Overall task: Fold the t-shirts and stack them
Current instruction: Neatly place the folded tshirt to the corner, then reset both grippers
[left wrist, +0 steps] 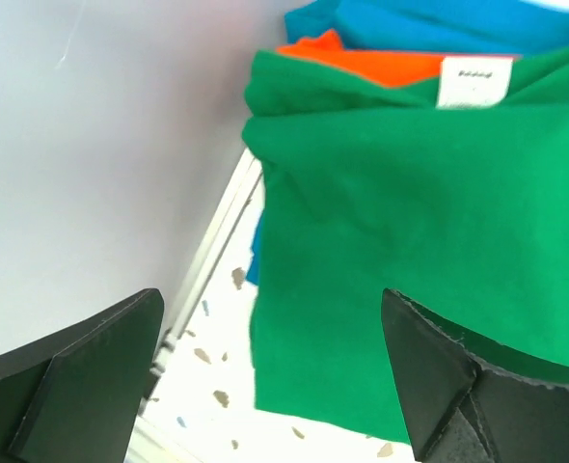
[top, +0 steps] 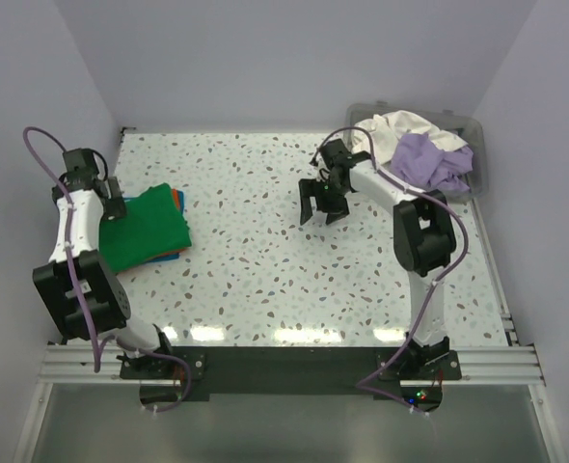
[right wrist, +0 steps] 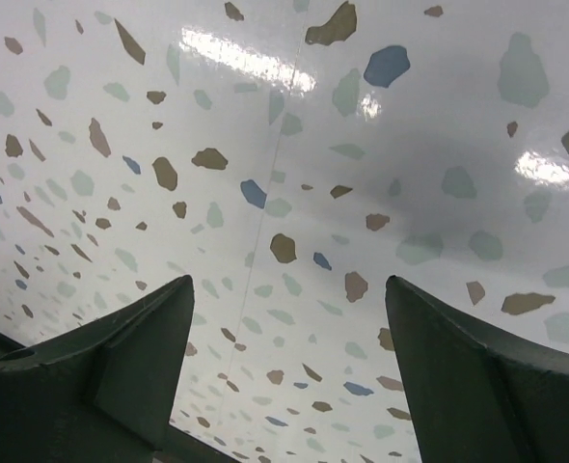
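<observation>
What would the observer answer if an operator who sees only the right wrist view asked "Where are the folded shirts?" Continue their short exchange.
Observer: Piled at the left side of the table, with the green shirt on top.
Operator: What lies under it?
Observer: An orange shirt and a blue shirt.
Operator: Are any unfolded?
Observer: A white shirt and a lavender shirt lie crumpled in the bin at the far right corner.

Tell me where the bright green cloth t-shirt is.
Top view: the bright green t-shirt lies on the left of the table, atop the orange t-shirt and blue t-shirt, beside the left gripper.
</observation>
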